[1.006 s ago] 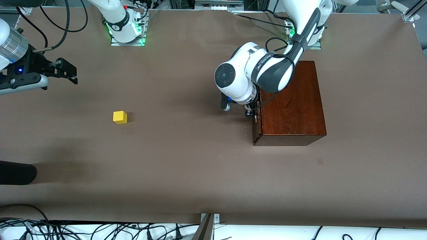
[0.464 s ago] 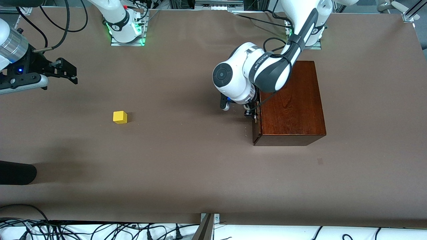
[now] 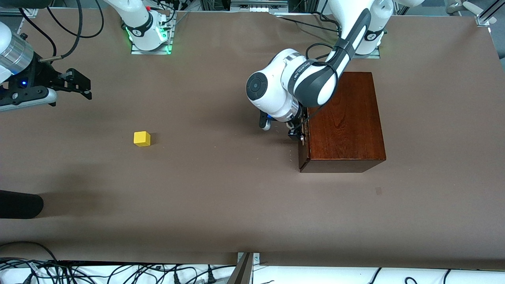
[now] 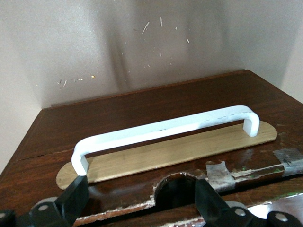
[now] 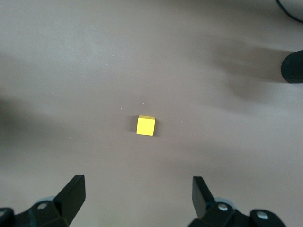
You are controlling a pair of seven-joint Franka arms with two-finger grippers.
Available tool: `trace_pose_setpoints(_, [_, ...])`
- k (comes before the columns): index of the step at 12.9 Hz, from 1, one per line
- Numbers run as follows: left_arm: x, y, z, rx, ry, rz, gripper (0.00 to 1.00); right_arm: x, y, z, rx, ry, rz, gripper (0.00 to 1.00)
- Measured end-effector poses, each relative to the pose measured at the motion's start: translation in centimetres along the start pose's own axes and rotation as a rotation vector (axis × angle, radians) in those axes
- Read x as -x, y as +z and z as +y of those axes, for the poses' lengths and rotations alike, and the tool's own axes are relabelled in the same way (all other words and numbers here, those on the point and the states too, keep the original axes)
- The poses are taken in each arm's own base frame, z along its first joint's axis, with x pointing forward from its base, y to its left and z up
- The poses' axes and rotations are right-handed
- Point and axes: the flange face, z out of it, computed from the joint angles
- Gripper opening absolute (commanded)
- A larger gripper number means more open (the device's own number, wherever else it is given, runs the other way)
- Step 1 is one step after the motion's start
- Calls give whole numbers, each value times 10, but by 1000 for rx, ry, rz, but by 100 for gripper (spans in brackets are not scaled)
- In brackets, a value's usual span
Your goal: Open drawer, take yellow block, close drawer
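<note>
The dark wooden box [image 3: 343,118] stands toward the left arm's end of the table, and its drawer [image 3: 303,154] is pushed in flush. In the left wrist view the white bar handle [image 4: 165,128] lies on the dark drawer front. My left gripper [image 3: 294,134] is open just in front of the drawer front. Its fingertips [image 4: 75,194] stand apart short of the handle, holding nothing. The yellow block [image 3: 142,139] lies on the bare table toward the right arm's end. My right gripper [image 3: 83,85] waits open in the air, with the block [image 5: 146,126] in its wrist view.
The brown table cover [image 3: 221,197] spreads around the box and the block. A black rounded object [image 3: 19,204] juts in at the table's edge at the right arm's end, nearer to the camera than the block. It also shows in the right wrist view [image 5: 292,67].
The left arm's wrist and elbow have shifted a little away from the box toward the right arm's end. The drawer stays shut. The right arm and the block have not moved.
</note>
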Motion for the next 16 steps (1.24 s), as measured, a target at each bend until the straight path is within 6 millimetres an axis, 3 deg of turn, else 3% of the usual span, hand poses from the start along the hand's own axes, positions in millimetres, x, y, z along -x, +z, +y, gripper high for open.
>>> trace_pose_setpoints(6, [-1, 2, 1, 10, -91, -2, 100, 0, 0, 0, 0, 0, 0, 100])
trace_pose_setpoints(8, [6, -10, 3, 40, -148, 56, 100, 0, 0, 0, 0, 0, 0, 100])
trace_pose_setpoints(10, [22, -37, 4, 98, -201, 194, 100, 0, 0, 0, 0, 0, 0, 100])
trace_pose_setpoints(13, [72, -73, -10, 124, -299, 349, 100, 0, 0, 0, 0, 0, 0, 100])
trace_pose_setpoints(15, [126, -82, -22, 122, -415, 381, 100, 0, 0, 0, 0, 0, 0, 100])
trace_pose_setpoints(16, [162, -83, -28, 130, -490, 393, 100, 0, 0, 0, 0, 1, 0, 100])
